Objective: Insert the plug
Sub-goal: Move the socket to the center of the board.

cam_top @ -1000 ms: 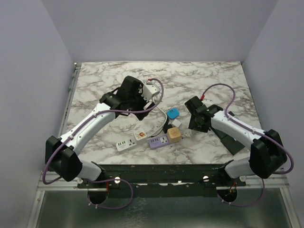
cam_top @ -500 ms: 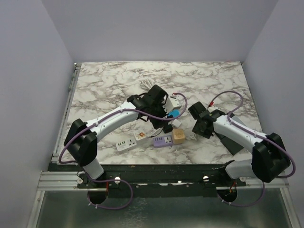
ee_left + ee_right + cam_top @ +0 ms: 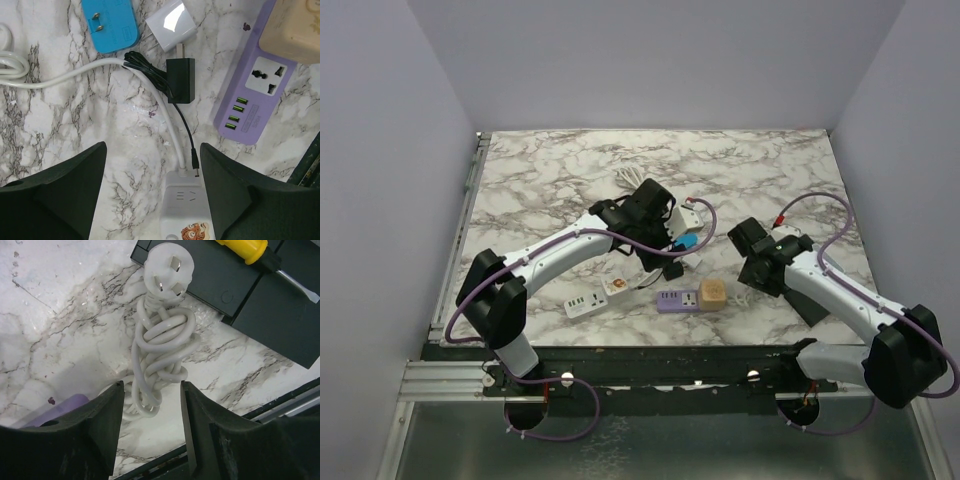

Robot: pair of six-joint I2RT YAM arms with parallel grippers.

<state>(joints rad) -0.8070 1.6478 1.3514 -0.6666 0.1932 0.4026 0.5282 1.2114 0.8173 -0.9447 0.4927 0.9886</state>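
A white three-pin plug (image 3: 162,265) on a knotted bundle of white cord (image 3: 160,360) lies on the marble, its head resting against a black box (image 3: 240,290). My right gripper (image 3: 152,405) hangs open above the near end of that bundle and touches nothing. Beside it lies a purple power strip (image 3: 678,300) with a tan cube (image 3: 713,292) at its right end. In the left wrist view a small black plug (image 3: 180,80) with a thin black lead lies next to the purple strip (image 3: 255,95). My left gripper (image 3: 152,185) is open over a white power strip (image 3: 187,205) and holds nothing.
A blue adapter (image 3: 110,25) and a white adapter (image 3: 172,22) lie just beyond the black plug. A yellow-handled screwdriver (image 3: 245,247) rests on the black box. The white strip's cord (image 3: 75,75) curls off to the left. The table's near edge rail runs under the right gripper.
The left arm moved a little to the right and toward the near edge of the table, over the adapters. The right gripper drew back to the right, and the purple strip and tan cube shifted right.
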